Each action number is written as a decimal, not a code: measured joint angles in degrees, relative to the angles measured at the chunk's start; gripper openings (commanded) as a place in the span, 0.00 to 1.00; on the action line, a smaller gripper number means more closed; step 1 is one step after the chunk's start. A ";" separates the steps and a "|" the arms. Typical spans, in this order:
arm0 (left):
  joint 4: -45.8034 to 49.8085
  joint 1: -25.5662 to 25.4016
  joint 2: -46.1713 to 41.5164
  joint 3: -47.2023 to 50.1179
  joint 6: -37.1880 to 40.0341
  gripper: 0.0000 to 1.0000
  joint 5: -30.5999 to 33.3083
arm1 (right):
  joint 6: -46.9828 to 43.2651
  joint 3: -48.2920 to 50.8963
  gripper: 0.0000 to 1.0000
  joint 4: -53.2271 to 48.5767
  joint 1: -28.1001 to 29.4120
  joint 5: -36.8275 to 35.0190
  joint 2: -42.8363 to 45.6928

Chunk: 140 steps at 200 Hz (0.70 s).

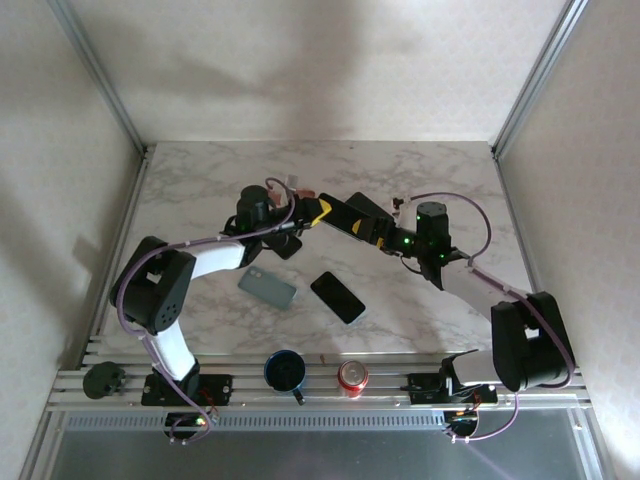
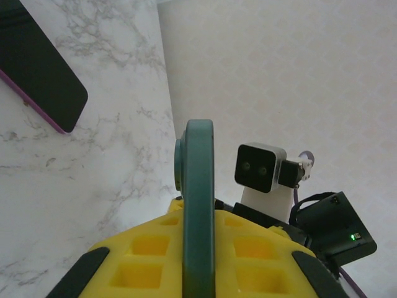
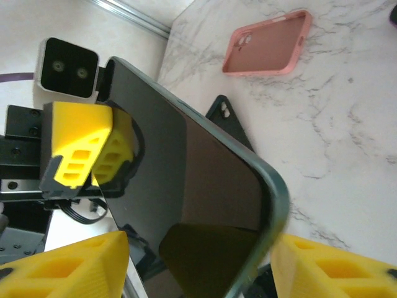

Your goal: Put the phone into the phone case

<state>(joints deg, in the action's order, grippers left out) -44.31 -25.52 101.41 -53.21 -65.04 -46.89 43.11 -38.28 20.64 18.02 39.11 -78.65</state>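
A phone (image 3: 198,180) with a dark screen and teal rim hangs above the table between both grippers. My left gripper (image 2: 198,261) is shut on one end of the phone (image 2: 198,205), seen edge-on between its yellow fingers (image 3: 80,149). My right gripper (image 3: 198,261) is closing on the other end, a yellow finger beside each long edge. In the top view the left gripper (image 1: 293,226) and right gripper (image 1: 322,212) meet at mid-table. A pink phone case (image 3: 267,43) lies open side up on the marble. A black case (image 3: 224,115) lies below the held phone.
A second black phone with a purple edge (image 1: 338,297) and a grey-green phone-sized slab (image 1: 267,288) lie in front of the grippers. A blue mug (image 1: 285,370) and a red can (image 1: 352,376) stand at the near rail. Walls close in the left, right and back.
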 measured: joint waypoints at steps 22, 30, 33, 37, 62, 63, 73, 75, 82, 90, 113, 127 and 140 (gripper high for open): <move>-0.61 -0.35 0.00 0.00 -0.85 0.00 -0.22 | 0.42 -0.04 0.54 1.36 0.00 0.66 -0.33; -0.83 -0.48 0.00 0.00 -1.05 0.00 -0.39 | 0.57 -0.07 0.52 1.73 0.00 0.90 -0.39; -0.96 -0.48 0.00 0.00 -1.16 0.00 -0.39 | 0.94 -0.07 0.51 1.92 0.00 1.07 -0.44; -0.98 -0.50 0.00 0.00 -1.25 0.00 -0.39 | 0.87 -0.09 0.48 2.16 0.00 1.18 -0.46; -1.36 -0.48 0.00 0.00 -1.46 0.00 -0.24 | 1.77 -0.22 0.32 3.19 -0.17 1.75 -0.98; -1.36 -0.46 0.00 0.00 -1.46 0.00 -0.24 | 1.68 -0.22 0.31 3.26 -0.17 1.79 -1.01; -1.40 -0.26 0.00 0.00 -1.46 0.00 -0.22 | 2.80 -0.24 0.23 3.80 -0.37 2.43 -1.11; -1.40 -0.26 0.00 0.00 -1.46 0.00 -0.28 | 2.73 -0.26 0.21 3.91 -0.46 2.49 -1.11; -1.70 -0.13 0.00 0.00 -1.44 0.00 -0.37 | 3.48 -0.31 0.17 4.44 -0.63 3.06 -1.14; -2.10 -0.04 0.00 0.00 -1.42 0.01 -0.37 | 4.37 -0.39 0.14 5.09 -0.85 3.63 -1.14; -2.99 0.13 0.00 0.00 -1.25 0.16 -0.39 | 6.51 -0.55 0.08 6.40 -1.11 4.48 -1.11; -2.78 0.13 0.00 0.02 -0.94 0.19 -0.33 | 6.58 -0.57 0.06 6.45 -1.11 4.52 -1.03; -2.10 0.11 0.00 0.04 -0.68 0.25 -0.11 | 6.16 -0.59 0.03 6.12 -1.11 4.50 -0.66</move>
<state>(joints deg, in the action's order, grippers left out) -46.41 -25.41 101.41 -53.17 -65.71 -47.00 49.28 -38.87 26.76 16.91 43.62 -79.31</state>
